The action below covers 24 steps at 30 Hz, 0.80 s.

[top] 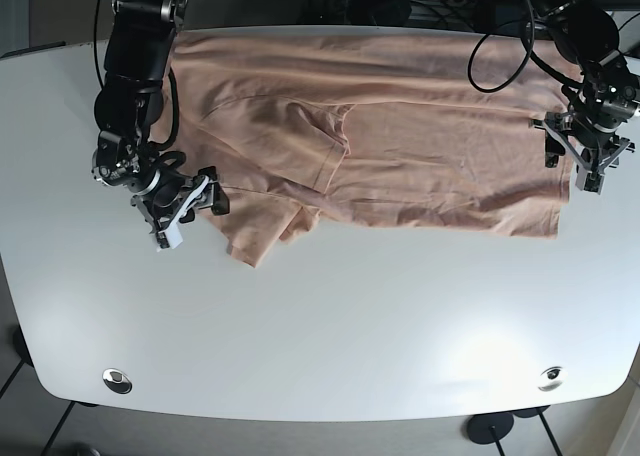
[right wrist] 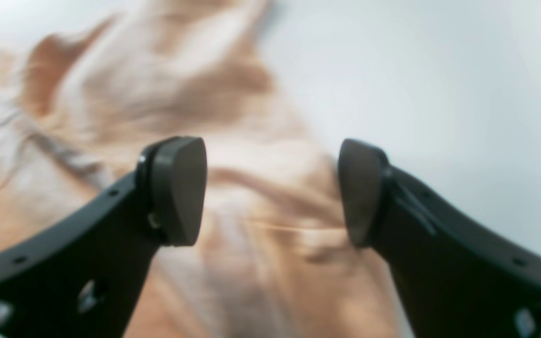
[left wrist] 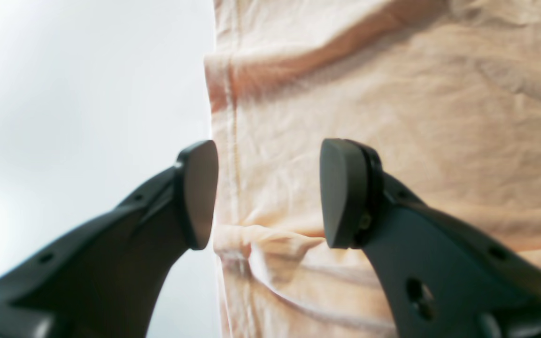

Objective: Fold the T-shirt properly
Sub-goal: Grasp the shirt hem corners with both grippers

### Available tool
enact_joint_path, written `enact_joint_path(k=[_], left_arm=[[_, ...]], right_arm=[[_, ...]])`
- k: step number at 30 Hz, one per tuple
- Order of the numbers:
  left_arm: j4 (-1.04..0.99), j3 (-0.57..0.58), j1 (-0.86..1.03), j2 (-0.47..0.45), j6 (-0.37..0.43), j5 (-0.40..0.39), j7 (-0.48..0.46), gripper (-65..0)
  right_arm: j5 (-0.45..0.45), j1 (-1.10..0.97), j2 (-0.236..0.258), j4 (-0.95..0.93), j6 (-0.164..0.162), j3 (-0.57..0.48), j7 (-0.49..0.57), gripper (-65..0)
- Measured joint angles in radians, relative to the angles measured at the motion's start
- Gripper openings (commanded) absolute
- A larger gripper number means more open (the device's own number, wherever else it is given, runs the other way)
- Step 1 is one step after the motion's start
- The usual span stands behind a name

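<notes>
While the peach T-shirt [top: 400,136] lies spread across the far half of the white table [top: 330,326], both grippers sit at its two ends with fingers released.

Going from the base view's left: the right gripper [top: 185,204] is low beside the sleeve [top: 262,231] that points toward the near edge — its wrist view shows the pads [right wrist: 179,190] parted and empty, crumpled blurred fabric between and behind them. Across the middle the shirt is partly folded, one layer doubled over with a diagonal crease near the centre. At the far right, the left gripper [top: 583,156] sits at the stitched hem — in its wrist view the jaws stand apart, one pad [left wrist: 200,192] over bare table, the other over cloth, straddling the hem [left wrist: 233,141] without closing on it.
</notes>
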Motion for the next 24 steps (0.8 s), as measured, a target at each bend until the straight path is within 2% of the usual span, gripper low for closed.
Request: enact_joint_path(k=[4, 5, 6, 7, 9, 11, 15, 19, 23, 24], left_arm=[[-0.027, -0.001, -0.065, 0.000, 0.000, 0.030, -0.004, -32.5], [-0.047, 0.000, -0.087, 0.000, 0.000, 0.054, -0.004, -32.4], [-0.082, -0.001, -0.127, 0.001, 0.000, 0.092, 0.000, -32.1], [-0.122, -0.001, -0.174, -0.001, 0.000, 0.123, 0.000, -32.1], [-0.195, -0.001, -0.249, -0.001, 0.000, 0.183, -0.001, -32.1], [-0.324, -0.001, -0.359, -0.001, 0.001, 0.268, -0.009, -32.1], [-0.567, -0.002, -0.497, -0.011, 0.001, 0.330, -0.182, -32.1], [-0.762, 0.053, -0.567, -0.049, 0.006, 0.341, -0.235, -32.4], [-0.874, 0.059, -0.603, -0.087, 0.007, 0.340, -0.343, -32.1], [-0.909, 0.059, -0.606, -0.101, 0.028, 0.339, -0.365, -32.1]], right_arm=[[-0.004, -0.024, -0.020, 0.026, 0.000, 0.004, 0.003, -23.3], [-0.006, -0.023, -0.024, 0.026, 0.000, 0.004, 0.004, -26.3], [-0.007, -0.023, -0.030, 0.026, 0.000, 0.003, 0.002, -35.5], [-0.008, -0.026, -0.033, 0.026, 0.000, 0.003, 0.000, -48.2], [-0.010, -0.026, -0.035, 0.023, -0.002, 0.003, -0.010, -63.1], [-0.015, -0.026, -0.035, 0.023, -0.004, 0.003, -0.013, -62.6], [-0.018, -0.023, -0.035, 0.024, -0.004, 0.003, -0.013, -63.1], [-0.018, -0.023, -0.036, 0.024, -0.004, 0.003, -0.013, -63.1], [-0.018, -0.024, -0.035, 0.024, -0.004, 0.006, -0.013, -63.1], [-0.018, -0.024, -0.035, 0.024, -0.004, 0.006, -0.013, -63.1]])
